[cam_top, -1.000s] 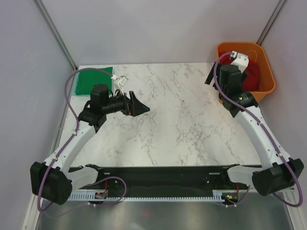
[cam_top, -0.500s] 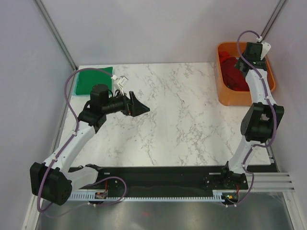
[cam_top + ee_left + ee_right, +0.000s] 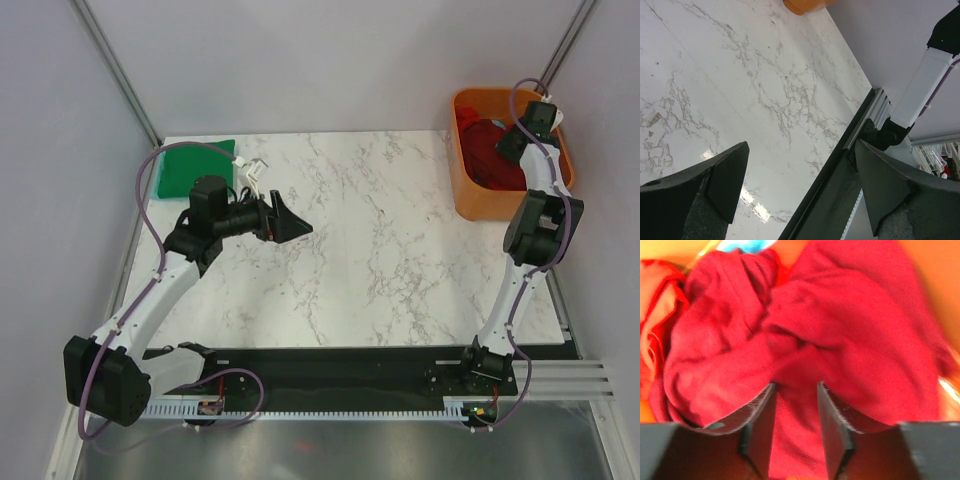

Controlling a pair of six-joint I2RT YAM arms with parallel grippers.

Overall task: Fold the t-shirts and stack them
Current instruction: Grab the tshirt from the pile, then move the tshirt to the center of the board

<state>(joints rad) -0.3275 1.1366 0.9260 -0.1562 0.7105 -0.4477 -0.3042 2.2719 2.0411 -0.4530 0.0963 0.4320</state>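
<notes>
One change in the last second: the right arm has dropped into the orange tub [image 3: 470, 205] at 1 o'clock, and the right fingers [image 3: 757, 425] now sit slightly apart, tips against the crumpled maroon t-shirt [image 3: 840, 340], nothing pinched yet. Left fingers [image 3: 725, 175] stay wide open and empty over the counter [image 3: 380, 250], near the folded green t-shirt [image 3: 190, 168] at 10 o'clock. Likely the next shirt is about to be grabbed for folding.

I've got the folded t-shirt [image 3: 190, 168] on the table's [image 3: 400, 260] far-left corner, the tub [image 3: 468, 205] at far right, crumpled t-shirts [image 3: 487, 152] inside it.
</notes>
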